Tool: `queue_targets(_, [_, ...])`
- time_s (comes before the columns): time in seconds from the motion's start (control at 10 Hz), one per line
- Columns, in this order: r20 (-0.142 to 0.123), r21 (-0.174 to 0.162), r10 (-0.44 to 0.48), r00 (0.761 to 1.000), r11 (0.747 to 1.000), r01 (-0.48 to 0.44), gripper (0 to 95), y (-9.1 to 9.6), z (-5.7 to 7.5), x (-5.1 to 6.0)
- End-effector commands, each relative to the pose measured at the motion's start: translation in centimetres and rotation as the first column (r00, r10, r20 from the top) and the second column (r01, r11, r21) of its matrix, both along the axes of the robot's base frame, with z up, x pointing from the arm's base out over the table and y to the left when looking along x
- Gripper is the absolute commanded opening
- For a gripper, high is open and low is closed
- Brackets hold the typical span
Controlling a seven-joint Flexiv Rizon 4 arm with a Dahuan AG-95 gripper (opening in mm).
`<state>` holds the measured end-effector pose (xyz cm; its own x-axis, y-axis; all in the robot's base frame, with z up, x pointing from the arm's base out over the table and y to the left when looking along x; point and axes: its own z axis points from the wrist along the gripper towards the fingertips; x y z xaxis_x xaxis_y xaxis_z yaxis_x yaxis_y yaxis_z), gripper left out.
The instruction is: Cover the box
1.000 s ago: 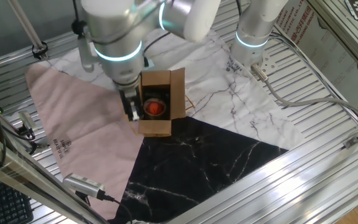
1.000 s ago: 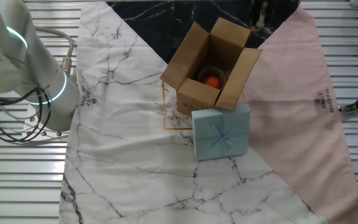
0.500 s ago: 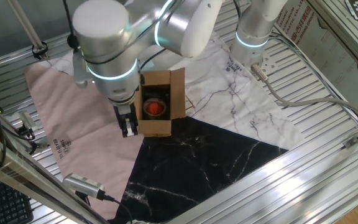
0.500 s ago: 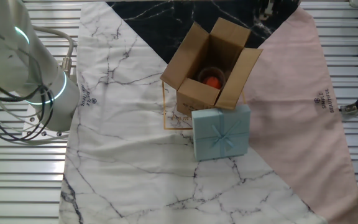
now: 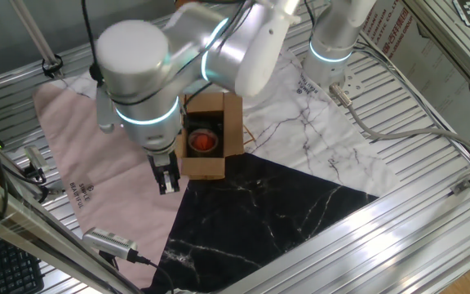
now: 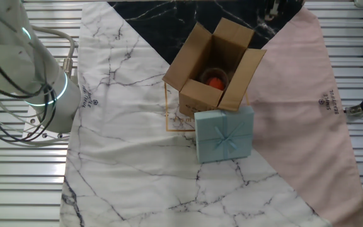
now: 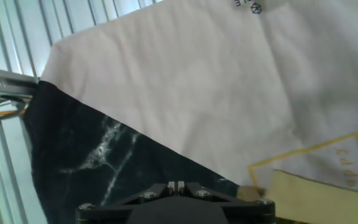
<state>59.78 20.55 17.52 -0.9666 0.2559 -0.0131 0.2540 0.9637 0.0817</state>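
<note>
The box [image 5: 205,167] is a small brown cardboard carton standing on the cloths with its top flaps open. An orange object [image 5: 203,141] lies inside it. In the other fixed view the box [image 6: 188,58] shows its flaps spread and the orange object [image 6: 215,82] within. My gripper [image 5: 168,181] hangs just left of the box's near corner, high over the pink cloth, shut and empty. In the hand view the gripper [image 7: 176,185] has its fingers together, and a tan edge of the box [image 7: 316,198] shows at the bottom right.
A light blue gift box [image 6: 224,133] stands against the carton's side. Pink [image 5: 96,163], black marble [image 5: 259,212] and white marble [image 5: 317,139] cloths cover the table. A second arm's base [image 5: 333,41] stands at the back. A silver camera is at the front left.
My gripper has moved away from the box's left side toward the near left, over the pink cloth. The box and gift box have not moved.
</note>
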Motion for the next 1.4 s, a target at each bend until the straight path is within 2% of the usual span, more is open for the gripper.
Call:
queue_targets(0.1, [0.004, 0.005, -0.001, 1.000, 1.000, 0.001, 0.0, 0.4, -0.8, 0.2])
queue_targets(0.3, [0.001, 0.003, -0.001, 1.000, 1.000, 0.001, 0.0, 1.0, -2.0, 0.5])
queue_targets(0.5, [-0.005, -0.016, 0.000, 1.000, 1.000, 0.000, 0.0, 1.7, -3.7, 0.7])
queue_targets(1.0, [-0.010, -0.012, 0.002, 1.000, 1.000, -0.002, 0.0, 1.7, -3.8, 0.7])
queue_targets(1.1, [0.001, -0.008, 0.005, 1.000, 1.000, -0.005, 0.0, 1.7, -3.8, 0.7])
queue_targets(1.3, [0.007, -0.008, 0.008, 1.000, 1.000, -0.007, 0.0, 1.7, -3.8, 0.7])
queue_targets(1.4, [0.009, -0.039, 0.025, 1.000, 0.999, -0.024, 0.0, 1.7, -3.8, 0.7])
